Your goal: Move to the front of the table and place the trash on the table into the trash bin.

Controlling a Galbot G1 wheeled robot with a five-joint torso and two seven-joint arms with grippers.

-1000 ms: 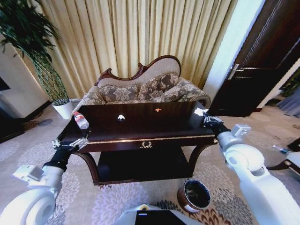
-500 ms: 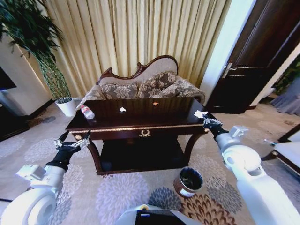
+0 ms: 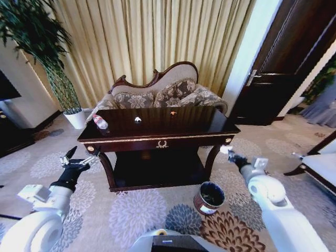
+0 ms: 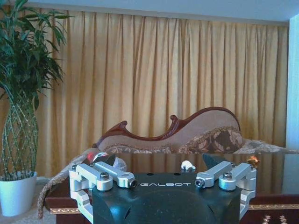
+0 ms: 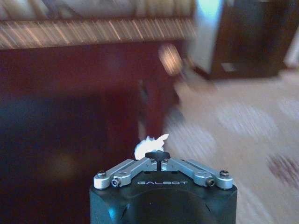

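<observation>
Gold curtains hang behind a patterned sofa [image 3: 157, 94] in the head view, with the table [image 3: 157, 137] in front of it on a flowered carpet. On the tabletop a clear bottle [image 3: 100, 122] lies at the far left corner, a crumpled white paper bit [image 3: 137, 119] sits left of centre, and a tiny orange piece [image 3: 172, 113] lies right of centre toward the far edge. The trash bin [image 3: 209, 197] stands on the carpet near the table's right front leg. The left gripper [image 3: 79, 158] is in front of the table's left front corner, higher than the tabletop, its fingers spread wide. The right gripper [image 3: 229, 152] is off the table's right front corner, above and just right of the bin, pinching a white paper scrap [image 3: 226, 149]. A potted plant [image 3: 68, 100] stands at far left.

From the left wrist, the wide-spread fingers [image 4: 105, 173] frame the tabletop [image 4: 280, 186] ahead, with the bottle [image 4: 100, 158], the white bit [image 4: 188, 165] and the orange piece [image 4: 253, 160] on it, the sofa [image 4: 187, 135] and plant [image 4: 18, 140] beyond.

From the right wrist, the fingers [image 5: 140, 165] are closed together on the white scrap [image 5: 149, 143], with the blurred table [image 5: 93, 84] behind it.
</observation>
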